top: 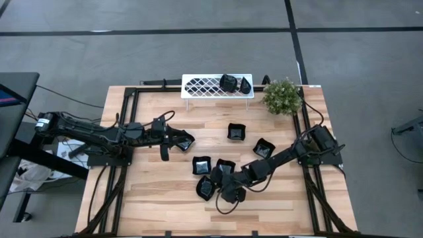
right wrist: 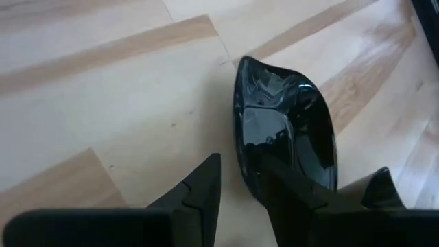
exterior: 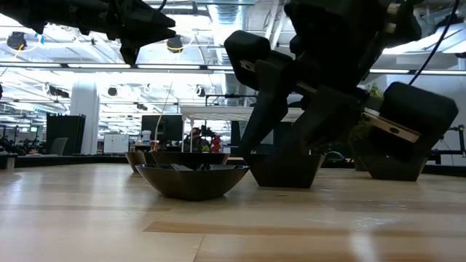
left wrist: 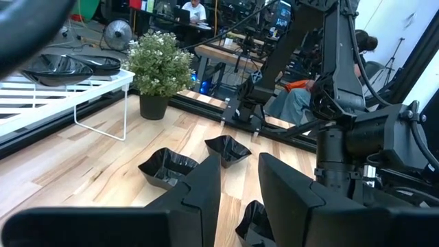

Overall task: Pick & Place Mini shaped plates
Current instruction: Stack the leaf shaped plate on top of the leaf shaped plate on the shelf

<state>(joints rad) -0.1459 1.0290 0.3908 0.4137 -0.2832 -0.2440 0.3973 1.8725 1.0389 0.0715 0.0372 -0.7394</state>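
Several small glossy black plates lie on the wooden table, among them a square one (top: 236, 131), another (top: 264, 147) and one (top: 201, 165) near the middle. A leaf-shaped plate (right wrist: 285, 123) lies flat near the front (top: 205, 188). My right gripper (right wrist: 240, 182) slants down at its near end, one finger over the plate's inside and one outside the rim, with a narrow gap between them. My left gripper (left wrist: 240, 175) hangs above the table's left half (top: 177, 139), open, with nothing between its fingers. A plate (top: 188, 141) lies by its tips. My right gripper has the leaf-shaped plate's rim (right wrist: 248, 165) at its near end between the two fingers, coming slanting down from the table's right. A strip of wood shows between the outer finger (right wrist: 206, 182) and the rim. I cannot tell whether either finger touches. The plate rests on the table.
A white lattice rack (top: 205, 86) stands at the far edge with two black plates (top: 229, 82) at its right end. A green potted plant (top: 282, 96) is at the far right corner. Black frame rails (top: 122, 132) run along the table's sides. A person sits in the room beyond (left wrist: 195, 8).
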